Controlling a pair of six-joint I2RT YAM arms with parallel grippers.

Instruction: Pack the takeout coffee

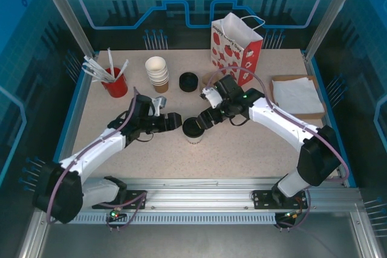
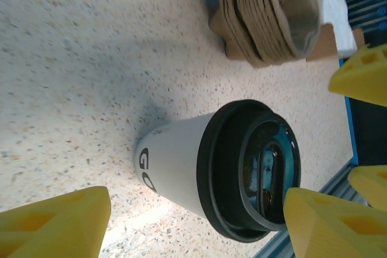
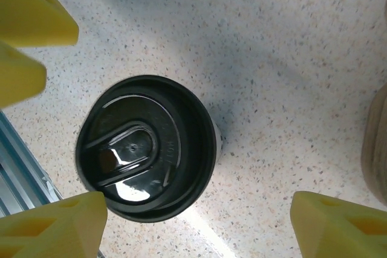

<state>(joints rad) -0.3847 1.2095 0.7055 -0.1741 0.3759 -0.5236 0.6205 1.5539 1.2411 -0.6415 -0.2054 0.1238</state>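
Black-lidded, pale-walled coffee upright on the speckled table, just toward 6 o'clock from the centre in the top view. At its 9 o'clock, left gripper, released, yellow fingers spread wide to either side of the cup, with a clear gap on the 9 o'clock side in the wrist view and no grip. At its 1 o'clock, right gripper, likewise released, spread wide above the lid, one finger overlapping the rim at 7 o'clock in its wrist view; touching or not, cannot tell. Strawberry-print bag upright at 1 o'clock from the coffee, at the far edge, well apart. Loose lid at 12 o'clock, cup stack at 11, red cup of white stirrers at 10, napkins at 2, near the right edge. Coffee outside the bag, held by neither gripper.
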